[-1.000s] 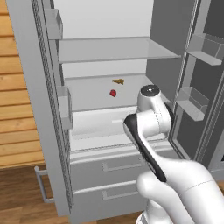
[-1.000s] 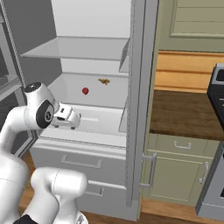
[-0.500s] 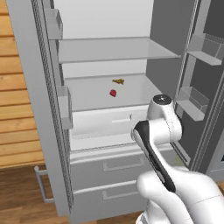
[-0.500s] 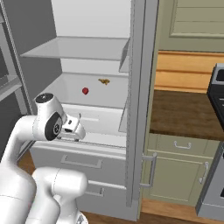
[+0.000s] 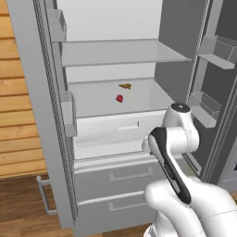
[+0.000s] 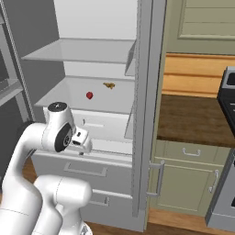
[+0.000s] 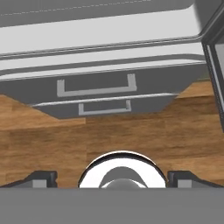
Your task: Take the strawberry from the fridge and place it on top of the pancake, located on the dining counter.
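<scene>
Low in front of the open fridge (image 5: 115,55), the end effector (image 6: 81,146) hangs at the level of the pale crisper front, just above the two drawers, with the white arm folded up beside it. In the right base view its small white hand juts toward the fridge interior from the dark wrist joint. In the hand view the camera looks down past the fridge's lower edge at the two drawer handles (image 7: 96,85) and the wooden floor (image 7: 109,140); the two dark fingertips (image 7: 39,178) sit far apart at the bottom corners, so the fingers are spread wide and hold nothing.

The strawberry (image 5: 119,98) lies on the middle shelf (image 5: 148,99), well above and behind the end effector, apart from it. It is a small roundish red lump; whether it has a long axis or which way it points is too small to tell. A little behind it and toward the right door lies a small flat yellowish-brown scrap (image 5: 125,85), near but not touching it. In the right base view the strawberry (image 6: 89,95) shows left of the scrap (image 6: 109,85).

To the right of the fridge stands a dark brown surface (image 6: 193,119) over pale green cupboards (image 6: 188,174).
</scene>
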